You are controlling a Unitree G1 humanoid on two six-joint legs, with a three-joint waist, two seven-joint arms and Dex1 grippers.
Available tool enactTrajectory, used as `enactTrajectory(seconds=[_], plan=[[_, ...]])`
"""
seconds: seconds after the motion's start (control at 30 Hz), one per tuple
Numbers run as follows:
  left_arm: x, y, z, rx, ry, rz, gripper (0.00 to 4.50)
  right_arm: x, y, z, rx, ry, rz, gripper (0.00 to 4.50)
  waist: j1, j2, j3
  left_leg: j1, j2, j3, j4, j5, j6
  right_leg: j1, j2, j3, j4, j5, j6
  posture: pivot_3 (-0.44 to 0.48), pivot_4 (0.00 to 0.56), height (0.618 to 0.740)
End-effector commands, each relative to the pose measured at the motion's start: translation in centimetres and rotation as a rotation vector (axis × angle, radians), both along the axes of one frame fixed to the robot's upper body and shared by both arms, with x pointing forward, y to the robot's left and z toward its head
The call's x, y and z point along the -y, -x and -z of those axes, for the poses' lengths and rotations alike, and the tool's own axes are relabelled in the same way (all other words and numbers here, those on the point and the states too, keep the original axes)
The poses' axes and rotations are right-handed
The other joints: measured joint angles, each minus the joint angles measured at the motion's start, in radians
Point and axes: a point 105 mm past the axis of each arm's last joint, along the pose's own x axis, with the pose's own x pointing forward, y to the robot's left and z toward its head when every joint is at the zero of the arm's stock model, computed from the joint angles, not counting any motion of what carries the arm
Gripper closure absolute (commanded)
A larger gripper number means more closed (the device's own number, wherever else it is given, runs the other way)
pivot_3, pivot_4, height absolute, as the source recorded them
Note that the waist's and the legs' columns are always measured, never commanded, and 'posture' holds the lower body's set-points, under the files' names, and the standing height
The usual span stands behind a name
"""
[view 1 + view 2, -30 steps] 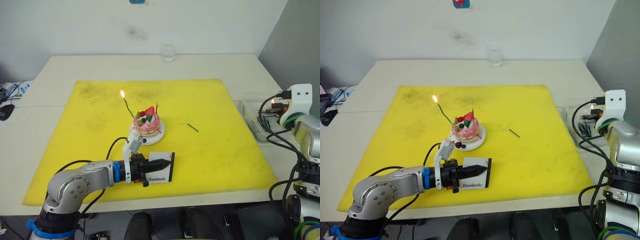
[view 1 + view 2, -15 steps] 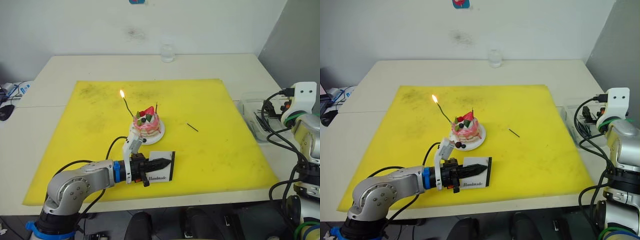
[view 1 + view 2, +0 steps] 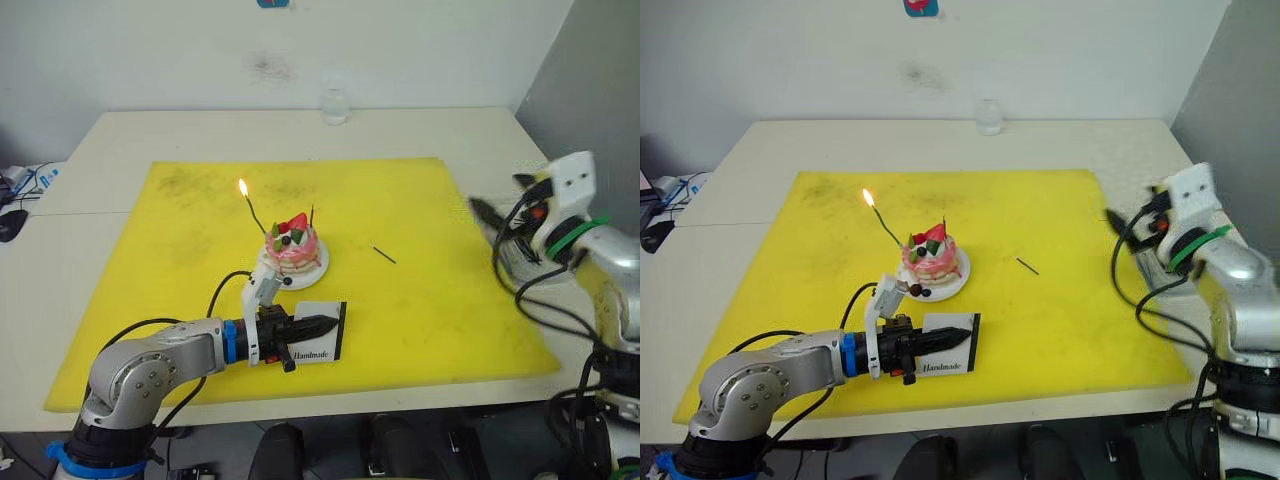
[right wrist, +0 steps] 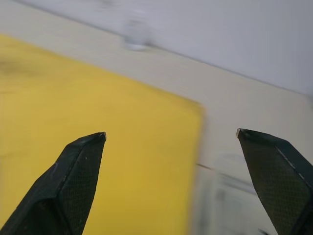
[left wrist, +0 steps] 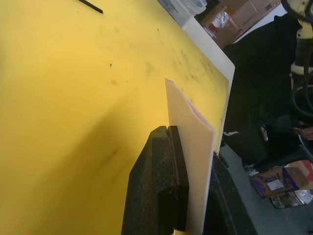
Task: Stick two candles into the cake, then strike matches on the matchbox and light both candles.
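While the left gripper (image 3: 312, 327) clenched the upright matchbox (image 3: 322, 333) just before the cake (image 3: 293, 246), the right gripper (image 4: 171, 161) hung spread and matchless, so the unlit thin candle (image 3: 313, 215) risked staying dark.

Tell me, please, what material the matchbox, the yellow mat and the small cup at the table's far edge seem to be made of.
The matchbox looks like matte white cardboard: thin, flat walls with printed lettering. The yellow mat seems soft foam or rubber, dull and scuffed with dark marks, though the look leaves this open. The cup appears to be clear glass or plastic, since the wall shows through it.
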Motion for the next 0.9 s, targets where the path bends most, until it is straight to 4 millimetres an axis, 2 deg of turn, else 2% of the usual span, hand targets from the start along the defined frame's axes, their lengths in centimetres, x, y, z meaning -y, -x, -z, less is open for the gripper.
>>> enactTrajectory(seconds=[0.03,0.33,0.53,0.9], plan=[[-0.7,0.1,-1.0,0.039,0.003,-0.015,4.5,-3.2,1.4,0.4,0.041,0.031,-0.16,0.01,0.0,0.0,0.0,0.0,0.0,0.0,0.0,0.0,0.0,0.0,0.0,0.0,0.0,0.0,0.0,0.0,0.15,0.74],[-2.4,0.3,-1.1,0.03,-0.04,-0.043,4.5,-7.9,-0.3,5.1,-0.004,0.016,-0.273,0.01,0.0,0.0,0.0,0.0,0.0,0.0,0.0,0.0,0.0,0.0,0.0,0.0,0.001,0.0,0.0,0.0,0.15,0.74],[-2.4,0.2,-1.3,0.035,-0.046,-0.035,4.5,-8.9,-2.4,6.8,-0.001,0.041,-0.236,0.01,0.001,0.0,0.0,0.0,0.0,0.0,0.0,0.0,0.0,0.0,0.0,0.0,0.0,0.0,0.0,0.0,0.15,0.74],[-2.2,0.2,-1.5,0.036,-0.051,-0.019,4.5,-9.7,-3.5,8.9,-0.046,0.004,-0.181,0.01,0.0,0.0,0.0,0.0,0.0,0.0,0.0,0.0,0.0,0.0,0.0,0.0,0.001,0.001,0.0,0.0,0.15,0.74]])
